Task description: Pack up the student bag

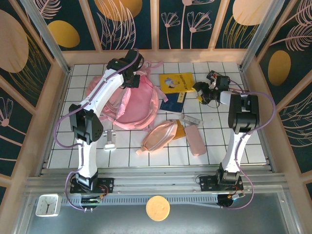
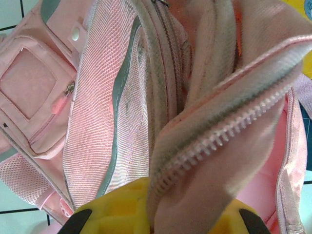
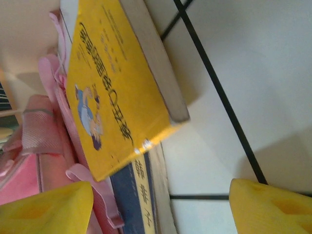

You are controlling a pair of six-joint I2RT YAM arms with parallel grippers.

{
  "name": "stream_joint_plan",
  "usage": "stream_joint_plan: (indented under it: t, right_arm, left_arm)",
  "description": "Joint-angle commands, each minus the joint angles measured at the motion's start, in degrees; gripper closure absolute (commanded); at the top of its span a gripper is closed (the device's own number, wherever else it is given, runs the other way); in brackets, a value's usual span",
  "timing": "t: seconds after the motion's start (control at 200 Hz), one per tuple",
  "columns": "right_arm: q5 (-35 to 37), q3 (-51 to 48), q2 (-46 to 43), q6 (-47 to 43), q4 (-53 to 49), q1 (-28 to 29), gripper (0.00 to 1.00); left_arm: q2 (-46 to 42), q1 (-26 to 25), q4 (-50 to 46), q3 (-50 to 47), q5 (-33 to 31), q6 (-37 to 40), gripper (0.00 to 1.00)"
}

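Yellow book atop blue book; peach pouch near flat pink case.

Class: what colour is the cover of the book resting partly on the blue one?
Yellow; the book shows best in the right wrist view.

White tiled tabletop with dark grout, boxed in by a wooden frame. Dark wall panels bear gold ovals and pale pink leaf drawings. A metal rail edges the near side, with a small clock at its left end.
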Motion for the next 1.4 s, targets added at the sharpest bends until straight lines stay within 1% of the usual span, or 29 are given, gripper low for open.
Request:
stream_joint_plan:
  t: [0.0,0.155,0.325,0.415,0.49,0.56,0.631,0.721,0.756,0.766,0.786,0.796,0.946,1.091,1.181,1.266,1.396]
  right_arm:
    - [1.26,4.23,3.96,1.2,1.72,1.39,0.26]
    - [2.62,7.89,6.97,2.42,1.28,2.09,0.27]
    - [2.09,11.04,9.97,3.05,1.68,2.62,0.29]
    - [1.5,12.02,11.0,2.83,1.81,2.97,0.32]
    - [0.7,11.0,11.11,3.65,4.52,3.32,0.35]
    - [-0.12,9.53,11.19,4.65,7.79,3.48,0.43]
    - [-0.61,8.02,11.25,5.46,11.71,3.67,0.57]
    - [-0.54,7.58,11.78,5.82,13.42,3.91,0.8]
    - [-0.32,7.21,11.79,5.84,14.36,3.92,0.9]
    - [-0.15,7.02,11.73,5.81,14.68,3.93,0.94]
    - [0.01,6.88,11.59,5.76,14.93,3.91,0.97]
    - [0.18,6.71,11.5,5.77,15.12,3.93,1.0]
    - [2.73,3.05,7.59,4.54,19.15,3.58,1.0]
    - [1.76,-2.82,-0.41,8.05,27.77,2.21,1.0]
    - [-0.09,-4.72,-5.36,8.82,28.13,1.3,1.0]
    - [-1.23,-7.42,-10.55,9.39,28.15,0.54,1.0]
    - [-2.13,-11.61,-18.5,9.69,26.92,-0.52,1.0]
  left_arm:
    - [0.24,0.35,0.88,0.08,0.73,-0.05,1.0]
    - [0.09,0.43,0.91,-0.74,0.67,0.34,1.0]
    - [-0.48,1.06,1.1,-1.72,0.84,0.57,1.0]
    - [-0.94,1.37,1.19,-2.35,0.98,0.65,1.0]
    - [-1.36,1.48,1.38,-3.0,1.11,0.7,1.0]
    - [-1.66,1.57,1.6,-3.72,1.1,0.73,1.0]
    - [-1.82,1.64,1.72,-4.2,1.28,0.68,1.0]
    - [-2.06,1.65,1.8,-4.65,1.27,0.71,1.0]
    - [-2.09,1.65,1.88,-4.87,1.32,0.65,1.0]
    - [-2.09,1.67,1.88,-4.92,1.33,0.65,1.0]
    - [-2.09,1.76,1.9,-4.95,1.41,0.65,1.0]
    - [-2.11,1.75,1.89,-5.0,1.44,0.65,1.0]
    - [-2.28,1.98,1.84,-4.52,1.45,0.48,1.0]
    - [-2.5,2.66,1.88,-3.42,1.69,-0.66,1.0]
    - [-1.72,2.8,1.73,-1.69,2.41,-1.06,1.0]
    - [0.18,2.81,-0.17,1.98,3.15,-1.58,1.0]
    - [1.9,2.8,-1.08,5.59,4.42,-2.42,1.0]
